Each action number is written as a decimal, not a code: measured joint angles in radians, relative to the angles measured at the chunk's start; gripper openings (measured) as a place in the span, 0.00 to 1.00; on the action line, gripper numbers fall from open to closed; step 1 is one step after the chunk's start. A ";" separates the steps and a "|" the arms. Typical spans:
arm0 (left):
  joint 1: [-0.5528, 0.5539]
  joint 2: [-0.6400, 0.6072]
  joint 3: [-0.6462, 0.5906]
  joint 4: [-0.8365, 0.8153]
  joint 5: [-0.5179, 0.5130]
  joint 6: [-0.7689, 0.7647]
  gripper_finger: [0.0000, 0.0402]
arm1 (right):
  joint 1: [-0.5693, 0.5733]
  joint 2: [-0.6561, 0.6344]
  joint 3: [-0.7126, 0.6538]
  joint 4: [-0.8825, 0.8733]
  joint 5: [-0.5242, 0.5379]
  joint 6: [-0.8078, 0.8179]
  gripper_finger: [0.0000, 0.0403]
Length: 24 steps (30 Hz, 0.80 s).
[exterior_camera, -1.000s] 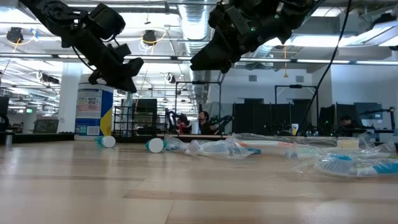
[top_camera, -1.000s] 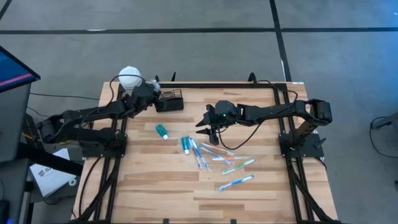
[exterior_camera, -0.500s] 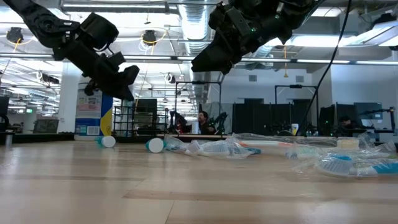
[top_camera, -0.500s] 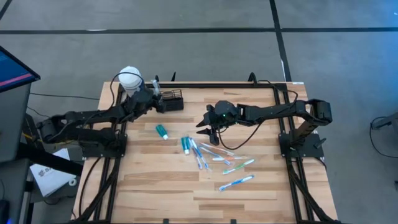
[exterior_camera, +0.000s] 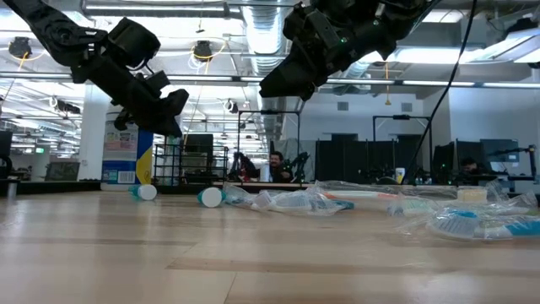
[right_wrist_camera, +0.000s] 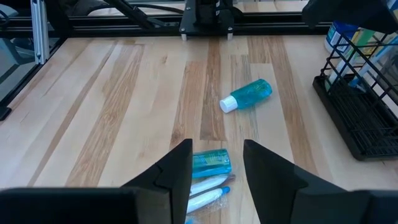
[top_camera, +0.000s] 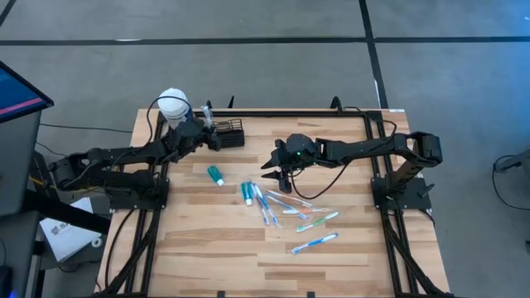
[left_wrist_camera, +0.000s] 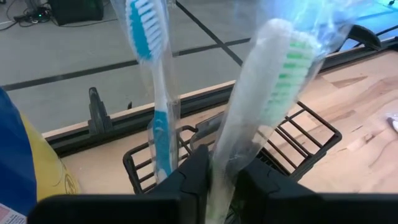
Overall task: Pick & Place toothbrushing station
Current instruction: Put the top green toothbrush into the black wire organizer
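Left gripper [top_camera: 201, 132], upper left of the high view, has dropped to the caddy [top_camera: 228, 132]; fingers still pinch a wrapped green toothbrush [left_wrist_camera: 273, 87], perhaps loosening. Right gripper [top_camera: 278, 172] hangs open mid-table.

Caddy [top_camera: 229, 132] far-left; brushes [top_camera: 290, 211] prob. mid-table.

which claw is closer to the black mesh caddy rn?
Left. The left claw is right at the caddy, a wrapped toothbrush between its fingers. The right claw hovers mid-table over the loose toothbrushes, well clear.
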 joint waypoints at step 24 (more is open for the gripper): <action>-0.001 -0.048 0.000 0.006 0.001 0.026 0.14 | 0.000 0.000 0.000 -0.007 0.000 0.000 0.32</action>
